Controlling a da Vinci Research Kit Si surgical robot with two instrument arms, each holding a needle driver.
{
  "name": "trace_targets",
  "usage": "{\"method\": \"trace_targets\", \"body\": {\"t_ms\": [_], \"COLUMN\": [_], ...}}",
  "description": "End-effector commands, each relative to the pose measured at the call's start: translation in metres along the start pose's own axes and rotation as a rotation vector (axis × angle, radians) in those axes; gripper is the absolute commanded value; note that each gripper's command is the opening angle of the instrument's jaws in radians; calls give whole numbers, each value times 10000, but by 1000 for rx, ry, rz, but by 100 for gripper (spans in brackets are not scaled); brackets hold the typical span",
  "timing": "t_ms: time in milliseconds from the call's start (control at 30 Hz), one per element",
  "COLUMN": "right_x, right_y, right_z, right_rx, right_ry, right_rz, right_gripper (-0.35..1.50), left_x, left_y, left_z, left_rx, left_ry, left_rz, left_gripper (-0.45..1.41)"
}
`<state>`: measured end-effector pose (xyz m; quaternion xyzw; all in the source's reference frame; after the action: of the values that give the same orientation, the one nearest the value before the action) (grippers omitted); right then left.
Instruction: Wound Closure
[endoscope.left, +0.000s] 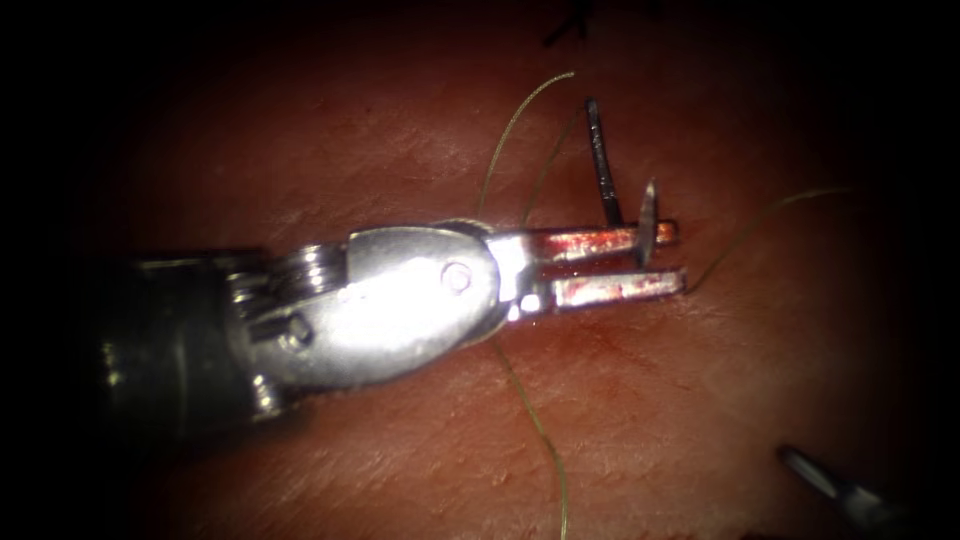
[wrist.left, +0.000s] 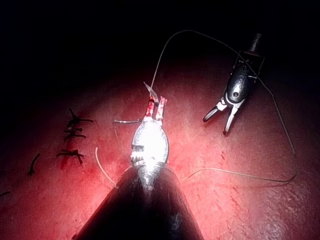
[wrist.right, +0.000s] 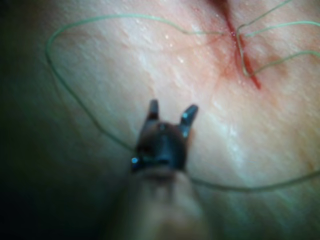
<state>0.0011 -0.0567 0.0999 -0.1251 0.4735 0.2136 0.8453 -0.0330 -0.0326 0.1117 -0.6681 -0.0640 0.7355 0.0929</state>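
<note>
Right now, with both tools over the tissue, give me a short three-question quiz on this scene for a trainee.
1. True or false: the right tool holds the thread.
2. Which holds the needle? A) the left tool B) the right tool C) neither
3. Fill in: the right tool's jaws stand ____.

Key:
1. False. It holds nothing.
2. A. The needle sits across the tips of its jaws, out of the tissue.
3. Open.
</note>
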Motion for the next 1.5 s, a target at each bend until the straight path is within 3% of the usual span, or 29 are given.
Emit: {"method": "trace_targets", "body": {"t_ms": [33,167,267,300,367,500,667,967,1100,1267,1500], "right_x": [-8,-11,-10,-7,-2,3,-1,0,7,24,39], "right_y": [21,35,23,16,5,-2,-13,-13,-20,-25,-14], "right_z": [-13,-24,-14,-7,5,19,25,23,27,39,63], "right_rx": [-54,-103,-89,-83,-63,-44,-19,-11,3,20,36], "right_ry": [-19,-59,-42,-35,-20,-25,-35,-33,-23,-13,-33], "right_rz": [23,15,24,28,27,28,20,14,11,4,-19], "right_gripper": [147,147,147,148,148,148,148,148,148,148,147], "left_x": [-9,-29,-72,-85,-100,-103,-89,-65,-54,-43,-32], "left_y": [-6,-18,-40,-44,-43,-36,-37,-46,-33,13,82], "left_z": [28,61,83,83,76,59,30,-59,-89,-89,-38], "left_rx": [-13,-28,-3,21,52,26,-46,11,34,-17,-95], "left_ry": [5,10,-13,-34,-74,-148,-281,-347,-372,-347,-300], "left_rz": [7,22,29,-41,-156,-189,-198,-209,-183,-185,-202], "left_gripper": [-45,-45,-40,41,120,136,133,126,120,111,108]}}
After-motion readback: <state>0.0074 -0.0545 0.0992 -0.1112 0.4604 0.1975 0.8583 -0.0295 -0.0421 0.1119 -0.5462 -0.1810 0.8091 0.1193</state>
